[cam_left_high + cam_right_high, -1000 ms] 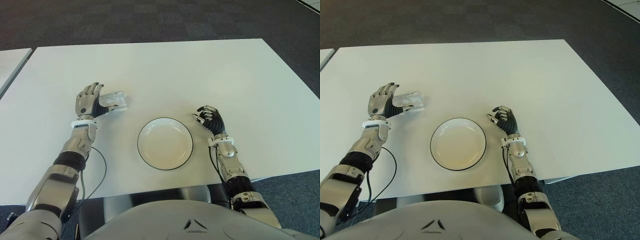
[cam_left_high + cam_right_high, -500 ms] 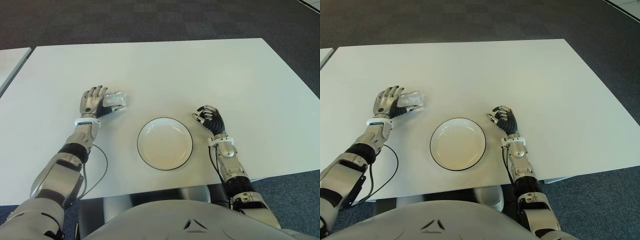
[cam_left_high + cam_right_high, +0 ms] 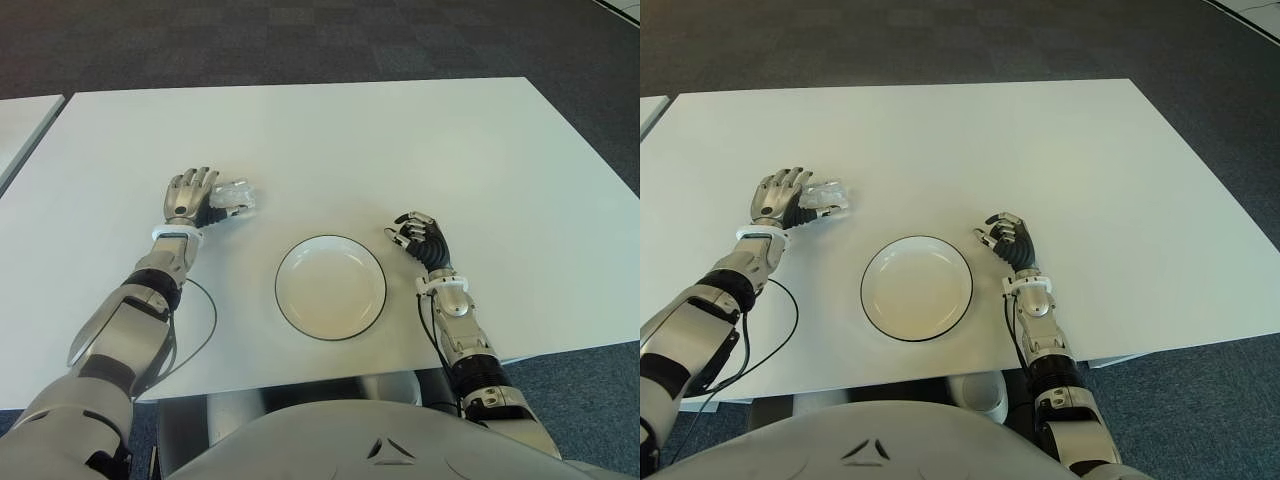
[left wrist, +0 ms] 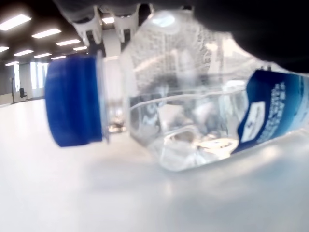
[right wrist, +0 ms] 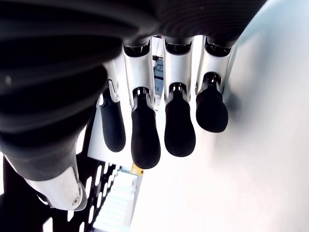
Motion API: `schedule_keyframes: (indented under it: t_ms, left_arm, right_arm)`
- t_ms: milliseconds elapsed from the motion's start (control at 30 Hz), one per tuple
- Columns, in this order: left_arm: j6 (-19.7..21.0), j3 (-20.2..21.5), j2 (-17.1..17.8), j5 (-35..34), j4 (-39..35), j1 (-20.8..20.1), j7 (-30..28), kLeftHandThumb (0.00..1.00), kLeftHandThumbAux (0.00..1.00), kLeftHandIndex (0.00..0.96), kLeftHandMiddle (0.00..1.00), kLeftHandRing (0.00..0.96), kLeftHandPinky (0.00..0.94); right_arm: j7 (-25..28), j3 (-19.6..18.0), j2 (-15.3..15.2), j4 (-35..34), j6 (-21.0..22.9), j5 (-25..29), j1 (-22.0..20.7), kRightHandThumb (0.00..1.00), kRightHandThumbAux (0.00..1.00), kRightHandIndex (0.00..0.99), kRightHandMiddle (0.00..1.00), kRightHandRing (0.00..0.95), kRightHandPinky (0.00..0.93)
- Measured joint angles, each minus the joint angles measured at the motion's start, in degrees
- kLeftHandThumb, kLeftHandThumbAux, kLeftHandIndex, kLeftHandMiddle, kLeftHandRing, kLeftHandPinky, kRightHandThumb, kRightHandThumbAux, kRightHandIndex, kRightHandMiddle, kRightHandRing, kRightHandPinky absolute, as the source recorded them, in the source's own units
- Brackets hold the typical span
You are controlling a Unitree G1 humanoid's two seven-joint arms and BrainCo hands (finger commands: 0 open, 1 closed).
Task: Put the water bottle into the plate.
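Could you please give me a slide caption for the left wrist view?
Left wrist close-up: a clear bottle with a blue cap lies on its side on the white table.

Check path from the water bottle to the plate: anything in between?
Nothing visible. The water bottle lies on its side under the left hand; only bare table separates it from the empty plate. The right hand shows beside the plate's far side, out of the path.

head stereo overhead, wrist cameras close-up
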Motion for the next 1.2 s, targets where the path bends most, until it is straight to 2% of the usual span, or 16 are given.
schedule_keyframes:
  t_ms: [467, 767, 1000, 1133, 1200]
  left_arm:
    - [0.05, -5.24, -0.99, 0.06, 2.70, -2.17, -1.23, 0.510, 0.181, 0.000, 0.000, 0.000, 0.000]
    - [-0.10, -8.70, -1.31, 0.11, 5.21, -3.81, -2.11, 0.536, 0.286, 0.000, 0.000, 0.000, 0.020]
    - [-1.19, -8.70, -1.56, -1.31, 5.03, -3.76, -3.68, 0.600, 0.393, 0.064, 0.089, 0.069, 0.157]
    - [-1.61, -8.02, -1.87, -2.96, 4.57, -3.46, -4.34, 0.626, 0.430, 0.143, 0.148, 0.126, 0.215]
    - [-1.54, -7.80, -2.02, -3.41, 4.57, -3.58, -4.81, 0.652, 0.445, 0.219, 0.212, 0.194, 0.275]
  right_arm:
    - [-0.32, 0.13, -0.04, -1.00, 0.48, -0.09, 0.58, 0.709, 0.728, 0.435, 0.703, 0.708, 0.720]
    - [-0.32, 0.17, -0.08, -1.08, 0.57, -0.10, 0.67, 0.709, 0.728, 0.436, 0.698, 0.702, 0.707]
    - [-0.32, 0.21, -0.10, -1.36, 0.74, -0.10, 0.84, 0.709, 0.728, 0.436, 0.695, 0.697, 0.696]
    - [-0.35, 0.20, -0.12, -1.96, 1.31, -0.10, 1.14, 0.710, 0.728, 0.436, 0.689, 0.688, 0.675]
    - [-0.37, 0.21, -0.12, -2.23, 1.61, -0.10, 1.24, 0.710, 0.728, 0.436, 0.683, 0.683, 0.669]
